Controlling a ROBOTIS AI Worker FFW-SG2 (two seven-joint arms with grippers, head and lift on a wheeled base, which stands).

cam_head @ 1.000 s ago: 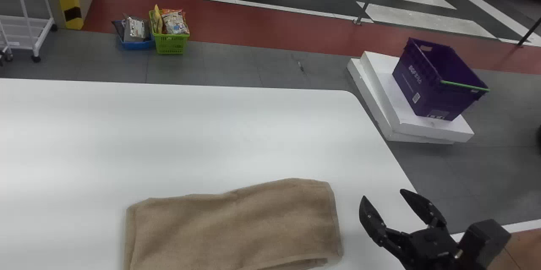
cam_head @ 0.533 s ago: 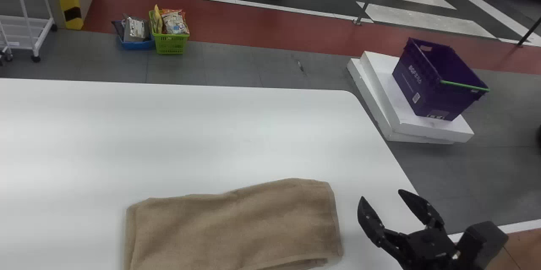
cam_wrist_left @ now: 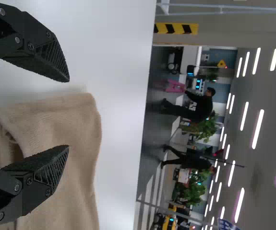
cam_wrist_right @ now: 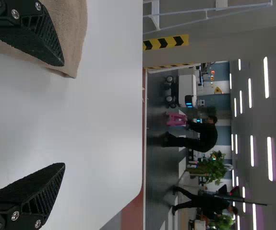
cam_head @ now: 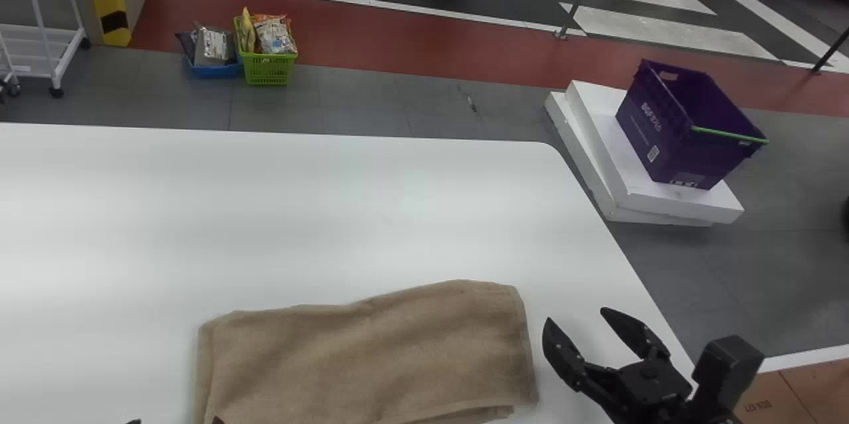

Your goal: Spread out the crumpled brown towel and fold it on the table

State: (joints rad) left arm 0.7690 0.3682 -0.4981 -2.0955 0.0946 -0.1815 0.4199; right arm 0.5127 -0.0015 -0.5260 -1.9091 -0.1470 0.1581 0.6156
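Note:
The brown towel (cam_head: 371, 351) lies folded into a long band at the near side of the white table (cam_head: 298, 212), its upper edge slightly wavy. Just right of its right end is my right gripper (cam_head: 574, 321), open and empty. At the bottom edge, by the towel's left end, the tips of my left gripper (cam_head: 176, 421) show. In the left wrist view my left gripper (cam_wrist_left: 68, 113) stands open at the towel (cam_wrist_left: 75, 139), whose layers part in a small gap. In the right wrist view a towel corner (cam_wrist_right: 70, 57) lies beside my open right gripper (cam_wrist_right: 64, 115).
Beyond the table's right edge, a purple crate (cam_head: 690, 125) sits on white slabs (cam_head: 670, 202) on the floor. Past the far edge stand a green basket (cam_head: 268, 69) and a blue basket (cam_head: 215, 70), with a white cart (cam_head: 50, 46) at the far left.
My right gripper has moved a little left, closer to the towel's right end. My left gripper's tips have come into the head view at the bottom edge. The towel has kept still.

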